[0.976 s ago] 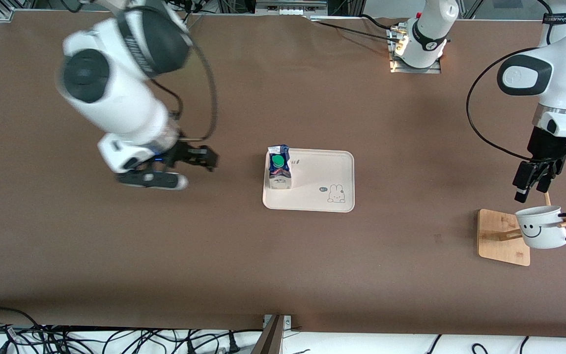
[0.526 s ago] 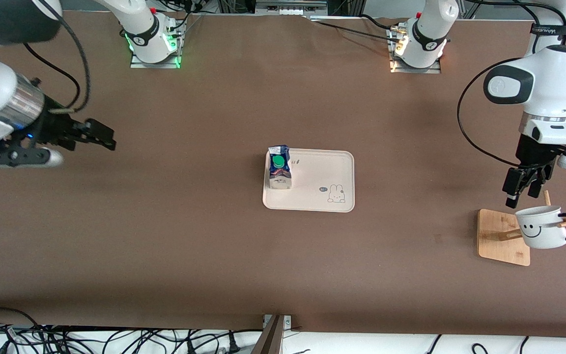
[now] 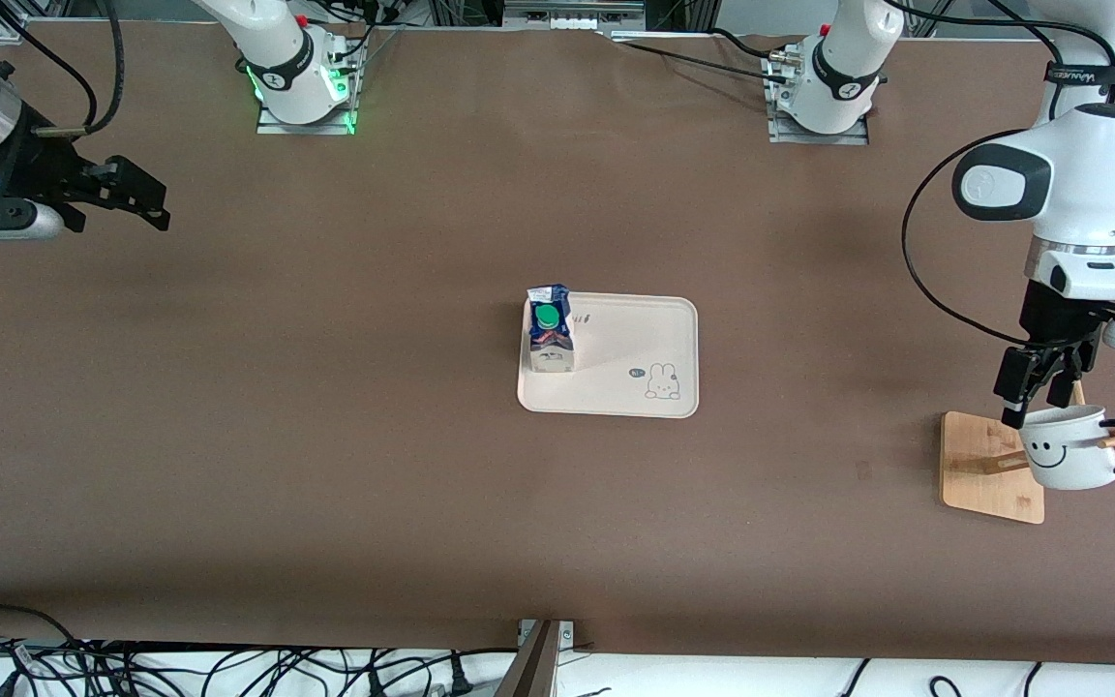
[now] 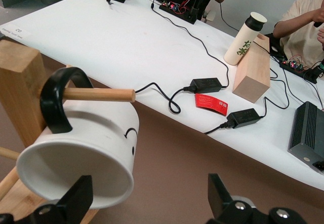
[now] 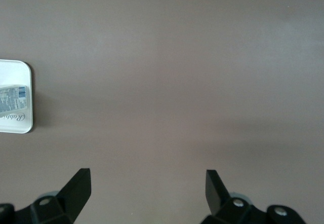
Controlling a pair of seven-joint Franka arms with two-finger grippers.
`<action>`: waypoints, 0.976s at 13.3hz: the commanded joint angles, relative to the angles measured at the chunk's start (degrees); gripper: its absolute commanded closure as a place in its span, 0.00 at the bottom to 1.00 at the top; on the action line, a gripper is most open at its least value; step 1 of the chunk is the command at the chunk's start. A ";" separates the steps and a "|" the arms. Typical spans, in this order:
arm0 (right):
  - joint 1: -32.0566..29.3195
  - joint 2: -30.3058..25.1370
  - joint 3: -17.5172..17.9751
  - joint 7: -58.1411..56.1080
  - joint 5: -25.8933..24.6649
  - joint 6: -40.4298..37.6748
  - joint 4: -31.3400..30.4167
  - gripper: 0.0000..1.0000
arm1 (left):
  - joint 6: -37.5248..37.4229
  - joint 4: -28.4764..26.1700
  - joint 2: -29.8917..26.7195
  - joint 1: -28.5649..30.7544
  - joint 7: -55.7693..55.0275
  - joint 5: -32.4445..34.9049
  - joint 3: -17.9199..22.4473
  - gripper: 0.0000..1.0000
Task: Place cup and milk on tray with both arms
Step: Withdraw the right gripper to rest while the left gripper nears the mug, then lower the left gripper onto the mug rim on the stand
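Observation:
The milk [image 3: 550, 334] stands upright on the cream tray [image 3: 635, 339], at the tray's end toward the right arm. The cup [image 3: 1066, 450] hangs by its black handle on a peg of a wooden stand near the left arm's end of the table. My left gripper [image 3: 1035, 399] is open, right at the cup's rim. In the left wrist view one finger [image 4: 76, 198] shows against the cup's [image 4: 86, 148] mouth, and the rim lies between the jaws [image 4: 147, 198]. My right gripper [image 3: 153, 201] is open and empty over bare table at the right arm's end [image 5: 147, 191]. The right wrist view shows the tray's corner [image 5: 28, 82] and the milk [image 5: 11, 98].
The stand's square wooden base [image 3: 979, 469] lies under the cup, with its post [image 4: 17, 92] and peg [image 4: 98, 94] in the left wrist view. A white table with cables, a bottle [image 4: 244, 37] and a wooden block [image 4: 253, 71] stands past the table's edge.
My right arm has swung away from the tray to its own end of the table. My left gripper has come down to the cup's rim. The milk and tray have not moved.

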 commanded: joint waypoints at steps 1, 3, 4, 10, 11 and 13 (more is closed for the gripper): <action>-1.45 0.45 1.12 -0.92 -0.56 1.47 -0.73 0.00 | 0.54 2.03 1.84 -0.33 1.58 -0.79 0.24 0.00; -1.45 0.36 1.12 -0.39 -0.82 1.29 -0.20 0.00 | 0.54 2.12 2.46 -0.15 1.58 -0.79 0.24 0.00; -1.71 0.45 1.04 -0.74 -0.56 0.77 0.58 0.00 | 0.54 2.55 2.64 -0.07 1.58 -0.79 0.24 0.00; -1.45 1.68 1.21 -0.13 -0.65 1.03 0.77 0.00 | 0.54 5.89 4.48 0.37 1.67 1.66 0.32 0.00; -1.45 1.77 1.21 -0.13 -0.65 1.38 0.77 0.00 | 0.54 6.68 5.00 0.46 1.67 2.45 0.32 0.00; -1.62 1.85 1.21 -0.13 -0.56 1.47 0.77 0.00 | 0.46 7.04 5.27 0.46 1.76 2.55 0.32 0.00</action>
